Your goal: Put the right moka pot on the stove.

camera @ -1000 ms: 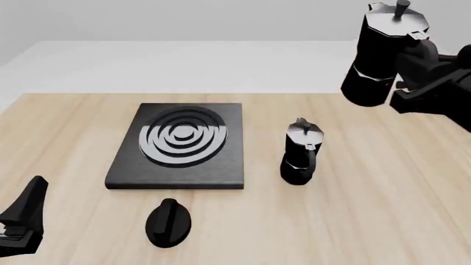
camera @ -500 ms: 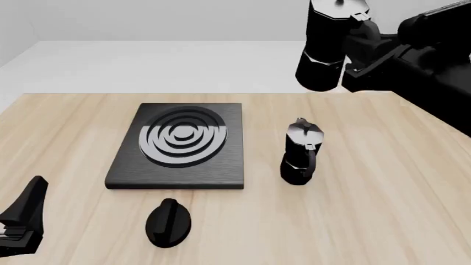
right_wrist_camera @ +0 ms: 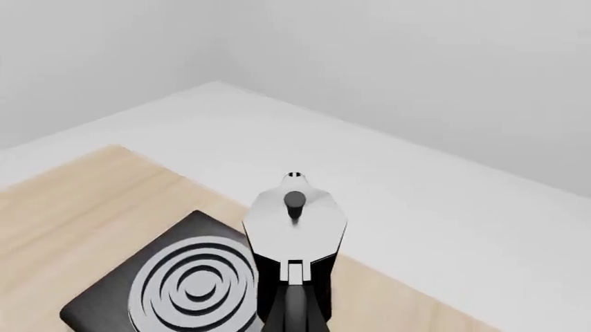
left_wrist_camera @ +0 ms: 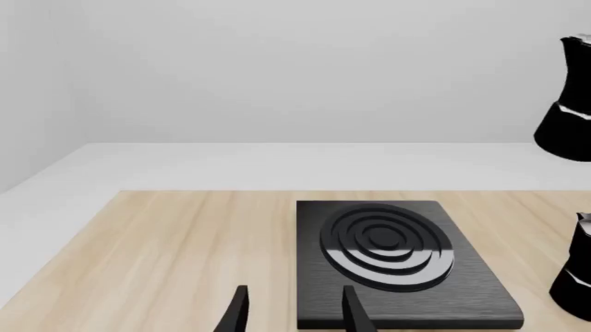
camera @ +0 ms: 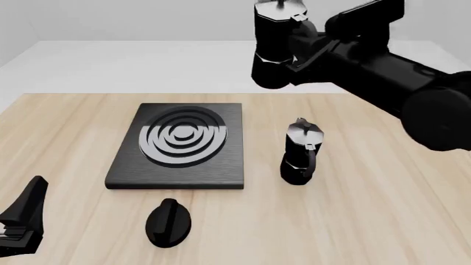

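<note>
My right gripper [camera: 308, 48] is shut on the handle of the right moka pot [camera: 274, 51], a black faceted pot with a silvery lid, and holds it upright high in the air, beyond and right of the stove [camera: 224, 165]. The right wrist view shows the pot [right_wrist_camera: 293, 232] from above, with the stove [right_wrist_camera: 102, 308] below and to one side. The stove is a black slab with grey rings. The left wrist view shows the stove [left_wrist_camera: 466, 304] and the raised pot [left_wrist_camera: 571, 104]. My left gripper [camera: 21, 221] is open and empty at the near left corner.
The twin moka pot [camera: 300, 152] stands on the wooden table [camera: 383, 210] right of the stove; it also shows in the left wrist view [left_wrist_camera: 577, 277]. A small black round knob [camera: 169, 222] lies in front of the stove.
My right gripper has carried the pot to the left, from the far right edge to above the table's back middle. The left arm, twin pot and stove have not moved.
</note>
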You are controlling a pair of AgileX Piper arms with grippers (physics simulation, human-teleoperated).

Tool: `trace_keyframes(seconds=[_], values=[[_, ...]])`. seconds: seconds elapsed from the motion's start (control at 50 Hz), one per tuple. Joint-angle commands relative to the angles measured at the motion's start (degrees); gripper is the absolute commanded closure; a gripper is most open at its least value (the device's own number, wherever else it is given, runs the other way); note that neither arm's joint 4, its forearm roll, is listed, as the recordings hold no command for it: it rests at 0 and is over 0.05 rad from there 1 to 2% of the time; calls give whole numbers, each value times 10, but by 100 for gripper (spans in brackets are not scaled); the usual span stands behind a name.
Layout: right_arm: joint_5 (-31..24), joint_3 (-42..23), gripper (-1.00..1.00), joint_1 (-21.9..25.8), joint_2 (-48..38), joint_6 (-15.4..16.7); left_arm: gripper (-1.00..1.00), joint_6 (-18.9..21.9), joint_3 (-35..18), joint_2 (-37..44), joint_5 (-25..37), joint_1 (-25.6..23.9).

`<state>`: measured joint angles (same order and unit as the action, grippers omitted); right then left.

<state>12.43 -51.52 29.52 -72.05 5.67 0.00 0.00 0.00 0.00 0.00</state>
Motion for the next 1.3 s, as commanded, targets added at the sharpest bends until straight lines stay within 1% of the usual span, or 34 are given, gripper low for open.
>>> trace_keyframes(seconds=[0.02, 0.06, 0.2, 0.7, 0.9, 1.3], values=[[24, -46, 100, 26, -47, -6, -100, 0, 0, 0, 0, 0], [27, -49, 100, 29, -55, -1, -100, 0, 0, 0, 0, 0], [38, -62, 100, 40, -83, -6, -100, 0, 0, 0, 0, 0], [113, -87, 100, 73, -180, -21, -100, 0, 0, 0, 0, 0], [131, -105, 100, 76, -219, -24, -100, 0, 0, 0, 0, 0], [164, -118, 100, 96, -273, -31, -100, 0, 0, 0, 0, 0]])
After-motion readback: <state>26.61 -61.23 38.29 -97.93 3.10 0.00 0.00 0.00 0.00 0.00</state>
